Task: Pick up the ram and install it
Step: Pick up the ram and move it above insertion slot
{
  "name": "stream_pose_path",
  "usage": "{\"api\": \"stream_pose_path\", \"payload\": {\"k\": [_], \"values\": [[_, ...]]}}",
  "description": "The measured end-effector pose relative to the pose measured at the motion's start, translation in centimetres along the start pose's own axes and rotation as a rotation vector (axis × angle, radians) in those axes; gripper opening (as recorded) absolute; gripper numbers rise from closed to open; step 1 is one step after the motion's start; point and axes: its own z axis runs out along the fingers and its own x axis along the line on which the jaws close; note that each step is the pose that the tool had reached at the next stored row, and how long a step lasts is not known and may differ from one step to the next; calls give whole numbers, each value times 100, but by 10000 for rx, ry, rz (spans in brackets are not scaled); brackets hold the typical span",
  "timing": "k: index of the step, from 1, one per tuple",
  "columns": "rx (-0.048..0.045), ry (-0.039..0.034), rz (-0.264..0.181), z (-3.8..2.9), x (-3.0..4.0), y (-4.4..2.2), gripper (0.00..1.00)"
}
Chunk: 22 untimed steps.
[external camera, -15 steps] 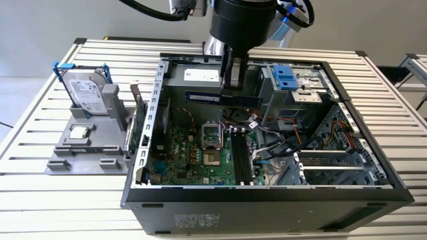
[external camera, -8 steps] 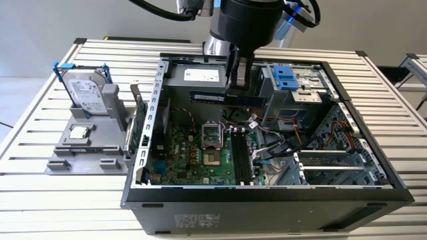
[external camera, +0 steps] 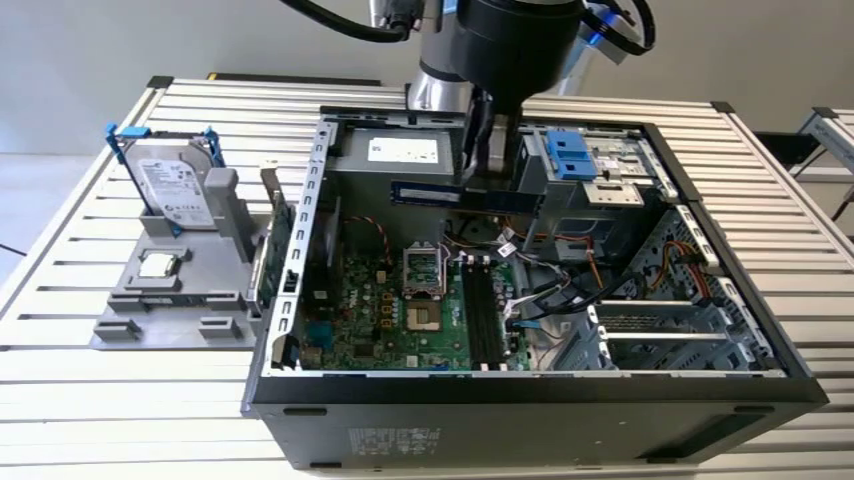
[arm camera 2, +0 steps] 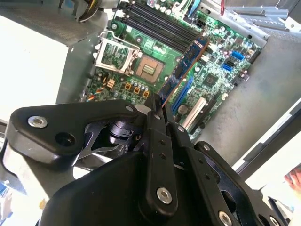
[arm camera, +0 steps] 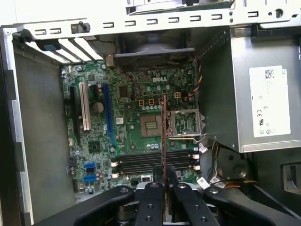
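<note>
**Ram held over the open case, not yet seated**

We find the end effector closed narrow on the ram, gripping it near mid-length. The ram hangs clear above the board inside the open computer case, which lies on the desk. The step in hand is the carry to the memory slots, which appear unfilled. In the first wrist view the ram lies crosswise to the slots. Seating, in our judgement, calls for turning the ram parallel to a slot, centring it above, and pressing straight down.
</note>
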Motion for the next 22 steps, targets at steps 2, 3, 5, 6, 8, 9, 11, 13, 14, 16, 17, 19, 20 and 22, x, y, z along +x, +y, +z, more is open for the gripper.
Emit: {"api": "stream_pose_path", "payload": {"k": [2, 3, 5, 6, 8, 9, 11, 13, 14, 16, 17, 19, 20, 22], "values": [[0, 0, 0, -1, -6, -23, 0], [0, 0, 0, -1, -8, -34, 0], [0, 0, 0, -1, -14, -56, 0], [0, 1, 0, -2, -16, -68, 0], [0, 0, 0, -2, -21, -91, 0], [0, 0, -1, -2, -24, -102, 0], [0, 1, 0, -3, -30, -125, 0], [0, 0, -1, -3, -35, -149, 0], [0, 0, 0, -4, -37, -160, 0], [0, 0, 0, -4, -42, -184, 0], [0, 0, 0, -4, -45, -198, 0], [0, 1, 0, -5, -50, -223, 0], [0, 1, 0, -6, -52, -235, 0], [0, 0, 0, -6, -56, -260, 0]]}}
